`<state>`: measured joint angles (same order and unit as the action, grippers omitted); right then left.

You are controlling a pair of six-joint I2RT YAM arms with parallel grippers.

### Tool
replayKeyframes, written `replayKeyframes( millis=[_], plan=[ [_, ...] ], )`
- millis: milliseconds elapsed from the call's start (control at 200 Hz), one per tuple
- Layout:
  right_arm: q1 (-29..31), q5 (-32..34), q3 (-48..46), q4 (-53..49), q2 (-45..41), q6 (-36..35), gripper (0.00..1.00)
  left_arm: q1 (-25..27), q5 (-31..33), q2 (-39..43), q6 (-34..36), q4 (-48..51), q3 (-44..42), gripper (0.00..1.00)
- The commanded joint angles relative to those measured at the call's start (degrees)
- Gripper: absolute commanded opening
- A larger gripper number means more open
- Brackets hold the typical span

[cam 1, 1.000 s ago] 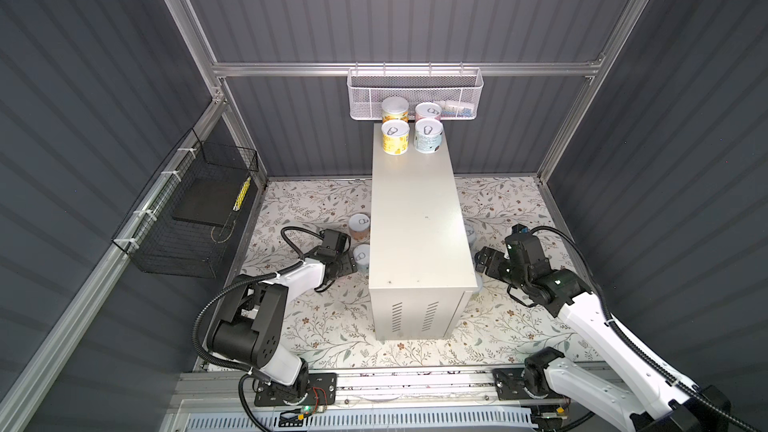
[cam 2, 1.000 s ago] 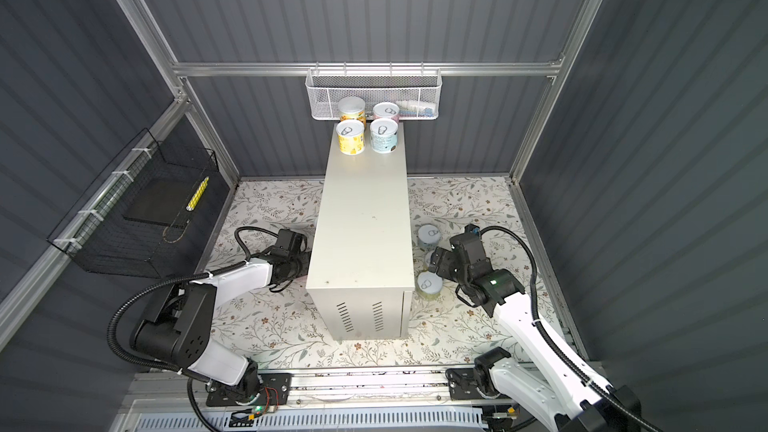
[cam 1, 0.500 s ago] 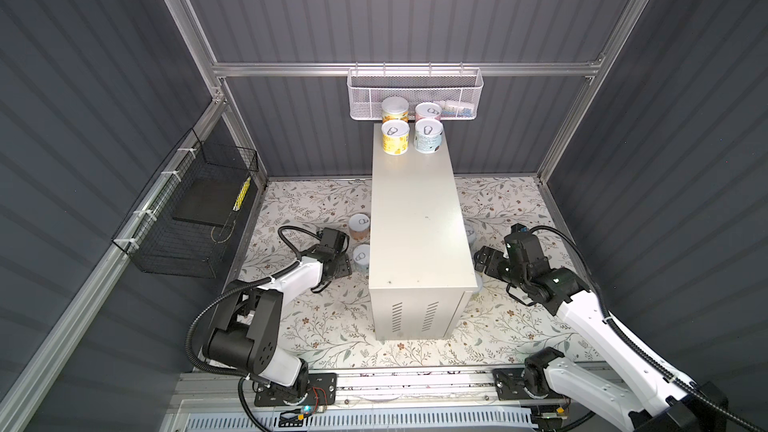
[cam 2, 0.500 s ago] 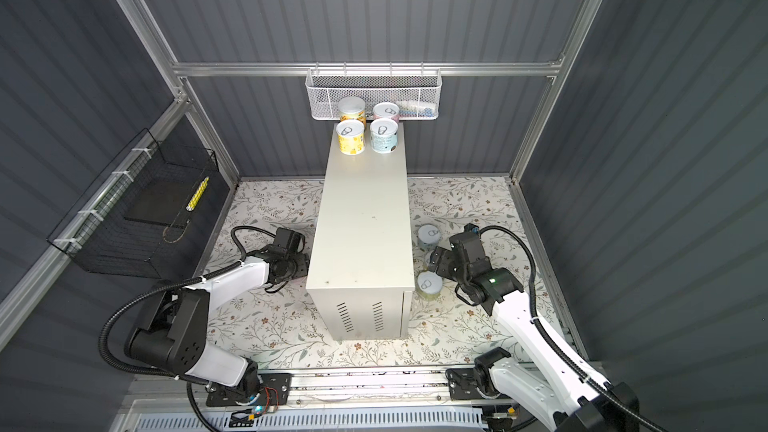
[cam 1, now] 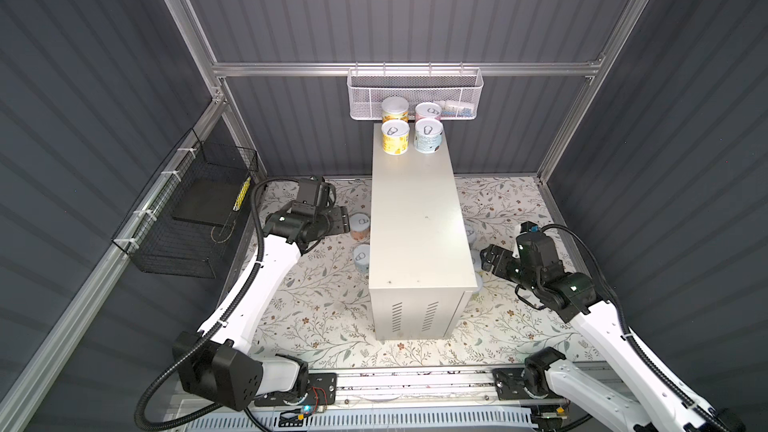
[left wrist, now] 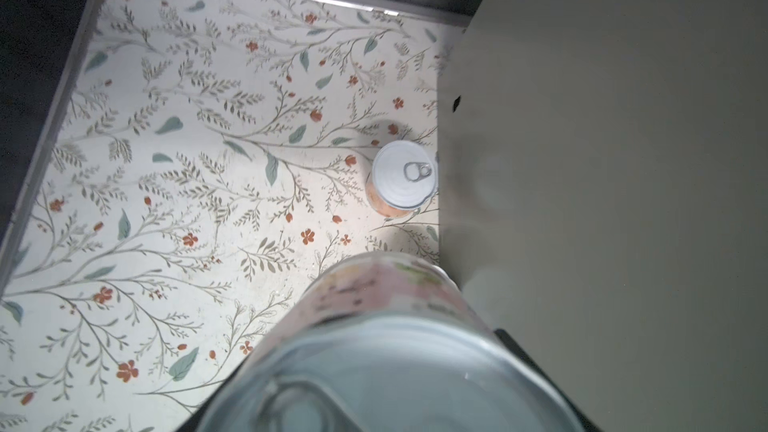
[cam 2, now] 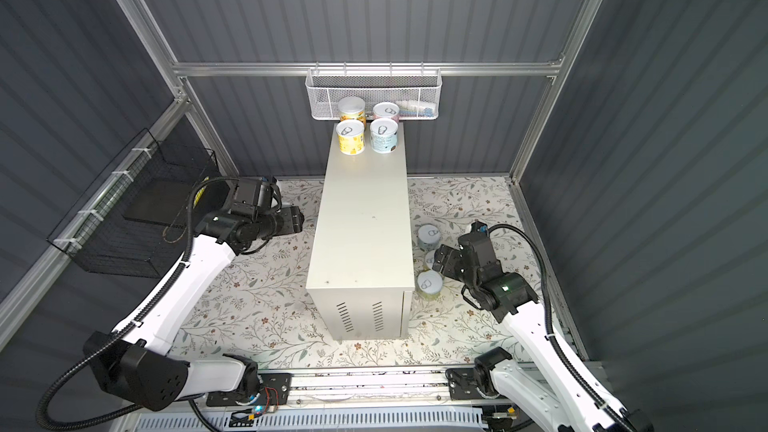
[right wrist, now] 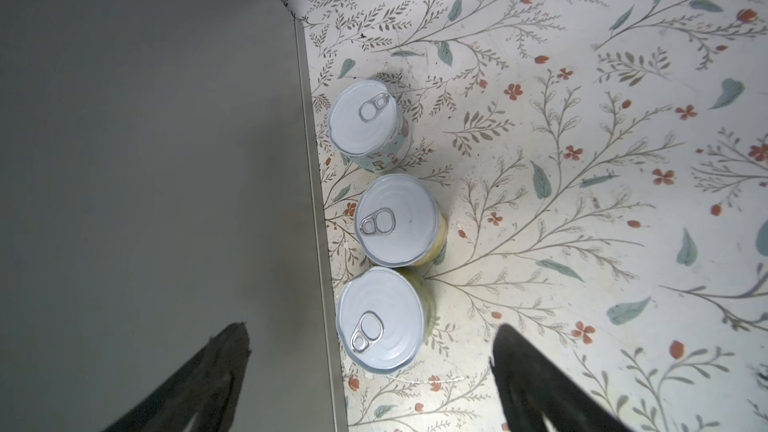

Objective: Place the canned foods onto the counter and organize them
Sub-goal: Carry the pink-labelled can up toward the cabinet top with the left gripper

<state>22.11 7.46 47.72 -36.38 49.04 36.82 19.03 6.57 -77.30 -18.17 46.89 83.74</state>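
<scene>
1. The left gripper (cam 1: 350, 220) has its jaws closed on a short round pink-labelled can (left wrist: 386, 317) with a silver pull-tab lid, just beside the left long side of the tall off-white metal counter (cam 1: 415, 209).
2. An orange-labelled can (left wrist: 402, 176) stands upright on the floral floor (left wrist: 166, 160) by that same side.
3. The right gripper (cam 2: 441, 259) has its jaws wide apart and empty, over three cans (right wrist: 397, 220) in a row along the counter's right side.
4. A yellow can (cam 1: 395, 141) and a pale blue can (cam 1: 428, 141) stand at the far end of the counter top, with two more cans (cam 1: 395, 106) just behind.
</scene>
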Motion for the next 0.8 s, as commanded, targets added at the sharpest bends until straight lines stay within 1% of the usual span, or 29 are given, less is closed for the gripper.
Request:
replayKeyframes(
  millis=[0,155,275,405,560,650,795],
  plan=[
    [-0.47,1.23,2.3,-2.59,-0.43,-1.22,0.93,-0.31,-3.1,-1.25,5.28,7.87,9.06,0.0],
    [-0.43,0.91,4.36,-4.53,-0.6,-0.39,0.93,-0.31,-2.95,-5.82,8.77,14.43,19.93,0.0],
    [-0.44,0.86,4.07,-4.04,-1.74,-0.17,0.93,-0.31,-1.61,-8.63,10.77,18.47,28.25,0.0],
    [-0.48,0.8,3.96,-3.89,-1.84,-0.34,0.93,0.08,-2.22,-12.05,12.36,22.79,37.9,0.0],
    [-0.42,1.24,3.19,-2.62,-2.69,-0.19,0.93,4.05,1.58,-16.66,14.68,27.81,48.01,0.0],
    [-0.51,0.98,2.99,-2.86,-3.62,0.42,0.93,7.43,4.03,-20.95,15.94,31.05,56.6,0.0],
    [-0.44,0.29,2.11,-2.78,-5.13,1.66,0.93,9.32,2.28,-25.47,15.93,29.8,63.36,0.0]
  ],
)
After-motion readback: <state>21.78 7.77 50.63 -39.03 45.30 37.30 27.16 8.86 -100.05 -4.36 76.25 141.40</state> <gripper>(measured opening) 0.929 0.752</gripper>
